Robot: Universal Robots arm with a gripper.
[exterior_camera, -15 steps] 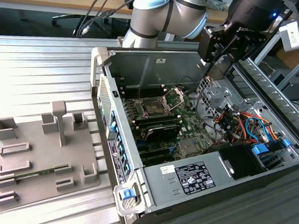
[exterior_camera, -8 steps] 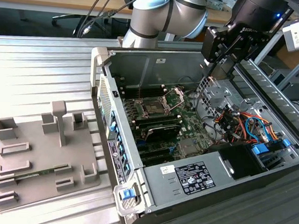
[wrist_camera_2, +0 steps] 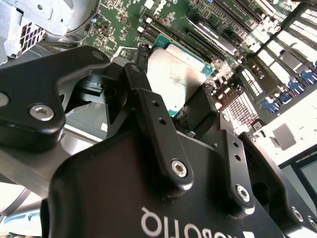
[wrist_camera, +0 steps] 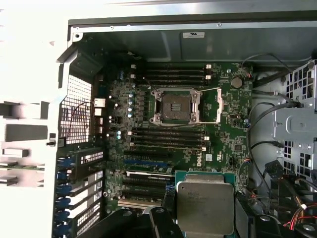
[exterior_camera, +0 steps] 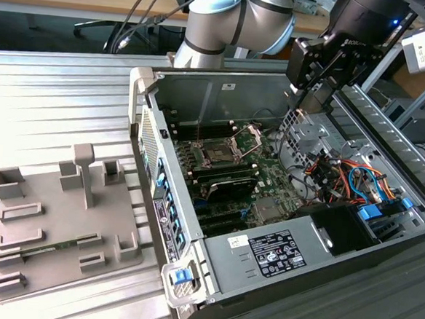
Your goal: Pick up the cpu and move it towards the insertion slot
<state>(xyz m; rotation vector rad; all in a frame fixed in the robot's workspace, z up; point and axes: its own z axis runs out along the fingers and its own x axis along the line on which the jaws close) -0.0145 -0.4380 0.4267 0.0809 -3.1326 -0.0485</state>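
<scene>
The cpu (wrist_camera: pixel 205 207) is held in the tool (wrist_camera_2: pixel 184 115), whose two black fingers (wrist_camera_2: pixel 153 124) are closed on opposite edges of the chip. Its pale silver top shows in both wrist views, with a thin green edge around it. In the first wrist view the chip hangs above the green motherboard (wrist_camera: pixel 225 148), over the area of the long black card slots, well apart from the insertion slot (wrist_camera: pixel 177 107).

The insertion slot sits near the middle of the board, its dark square centre uncovered, its silver frame around it and its hinged metal plate (wrist_camera: pixel 218 106) swung up just beside it. In the exterior view the insertion slot (exterior_camera: pixel 219 154) lies inside the open computer case (exterior_camera: pixel 193 224), and the tool (exterior_camera: pixel 315 94) hangs above the far side of the case, toward the exterior view's right of the socket, at the end of the silver and pale blue arm (exterior_camera: pixel 233 18).

A bundle of orange and blue cables (exterior_camera: pixel 346 176) lies in the case on the exterior view's right. On the exterior view's left, a grey tray (exterior_camera: pixel 45 264) with raised holders rests on the ribbed metal worktop (exterior_camera: pixel 56 105), beside the case, and a long thin green stick (exterior_camera: pixel 42 250) lies in one of its grooves.
</scene>
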